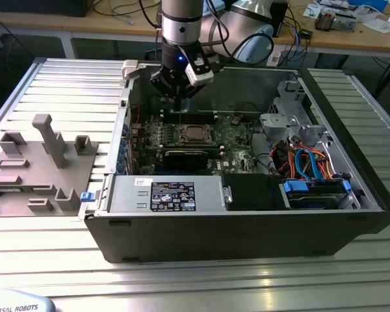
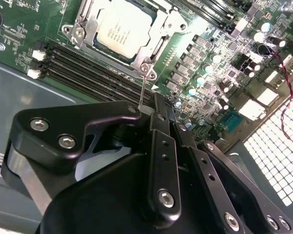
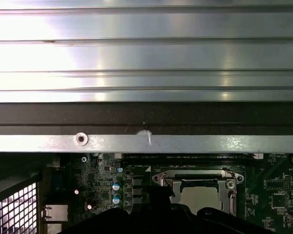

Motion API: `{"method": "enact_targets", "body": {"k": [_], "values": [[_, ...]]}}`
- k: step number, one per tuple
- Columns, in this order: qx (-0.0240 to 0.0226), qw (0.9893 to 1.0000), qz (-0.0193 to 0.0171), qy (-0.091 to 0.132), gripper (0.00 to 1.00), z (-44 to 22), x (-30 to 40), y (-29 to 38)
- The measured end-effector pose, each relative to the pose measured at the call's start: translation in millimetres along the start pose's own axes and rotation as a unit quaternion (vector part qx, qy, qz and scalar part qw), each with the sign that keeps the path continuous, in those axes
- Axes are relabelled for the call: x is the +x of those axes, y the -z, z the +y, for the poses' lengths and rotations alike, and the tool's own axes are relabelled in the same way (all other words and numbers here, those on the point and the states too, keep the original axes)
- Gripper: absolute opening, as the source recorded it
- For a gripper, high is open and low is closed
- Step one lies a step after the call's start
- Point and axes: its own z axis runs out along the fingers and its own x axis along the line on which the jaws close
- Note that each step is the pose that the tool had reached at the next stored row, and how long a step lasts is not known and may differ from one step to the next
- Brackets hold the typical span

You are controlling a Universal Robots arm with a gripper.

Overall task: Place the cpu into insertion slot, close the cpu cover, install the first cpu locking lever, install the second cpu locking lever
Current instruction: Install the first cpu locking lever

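One arm hangs over the open computer case [image 1: 247,214], its gripper [image 1: 177,97] above the board's far edge. In the second wrist view the gripper [image 2: 154,109] has its fingers [image 2: 161,146] pressed together on a thin wire lever [image 2: 143,87] that rises beside the socket's corner. The cpu [image 2: 123,27] lies in the slot [image 2: 158,46], with the cover [image 2: 88,19] closed flat around it. In the first wrist view the cpu [image 3: 201,197] sits framed by the cover [image 3: 198,175], near the case wall [image 3: 146,143].
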Motion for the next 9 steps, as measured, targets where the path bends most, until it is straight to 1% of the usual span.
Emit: {"method": "enact_targets", "body": {"k": [2,9], "values": [[0.0,1.0,0.0001,0.0,0.11,0.0,-4.6,-1.0],[0.0001,1.0,0.0002,0.0,0.11,0.0,-6.6,-1.5]]}}
